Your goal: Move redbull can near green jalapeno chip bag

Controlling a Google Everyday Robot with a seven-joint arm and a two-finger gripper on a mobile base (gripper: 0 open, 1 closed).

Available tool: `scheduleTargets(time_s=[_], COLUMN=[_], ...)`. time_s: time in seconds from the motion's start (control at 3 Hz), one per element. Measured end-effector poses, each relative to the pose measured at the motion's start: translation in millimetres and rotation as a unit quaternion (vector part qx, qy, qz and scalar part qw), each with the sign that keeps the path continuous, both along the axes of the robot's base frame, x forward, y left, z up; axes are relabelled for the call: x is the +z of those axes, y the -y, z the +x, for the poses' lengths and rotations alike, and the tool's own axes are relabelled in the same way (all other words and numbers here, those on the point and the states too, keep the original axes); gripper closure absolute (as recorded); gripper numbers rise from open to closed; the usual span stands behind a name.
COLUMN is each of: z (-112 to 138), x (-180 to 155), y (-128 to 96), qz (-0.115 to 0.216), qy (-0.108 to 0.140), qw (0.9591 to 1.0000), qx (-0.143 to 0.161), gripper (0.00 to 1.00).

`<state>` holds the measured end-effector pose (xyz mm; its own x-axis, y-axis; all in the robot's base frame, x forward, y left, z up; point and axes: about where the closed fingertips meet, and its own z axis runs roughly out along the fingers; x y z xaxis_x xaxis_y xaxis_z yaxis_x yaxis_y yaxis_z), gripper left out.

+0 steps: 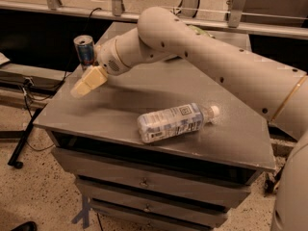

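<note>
Hanging near table (pixel 72 115) left edge, hand (pixel 80 89), grip open, redbull can (pixel 84 51) just beside, bottle (pixel 173 122) mid-table.

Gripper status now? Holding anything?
Gripper: open; nothing visible in it. It sits over the table's left side, just in front of the can.

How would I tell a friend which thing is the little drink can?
Look at the far left corner of the grey table. A slim can stands upright there, just behind the robot's cream gripper, which hangs above the table's left side. Unlike the clear plastic bottle lying on its side near the front, it is blue and silver metal.
</note>
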<state>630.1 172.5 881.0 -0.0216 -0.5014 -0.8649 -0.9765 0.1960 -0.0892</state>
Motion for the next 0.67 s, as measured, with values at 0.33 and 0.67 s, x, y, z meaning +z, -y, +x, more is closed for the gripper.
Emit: scheduleTargets(time_s=[0.33, 0.67], z=[13, 24], x=[-7, -5], y=[-8, -17], qz=[0.049, 0.098], qy=[-0.009, -0.013], qw=[0.9986, 0.9943], qx=[-0.018, -0.038], gripper=[0.00, 0.18])
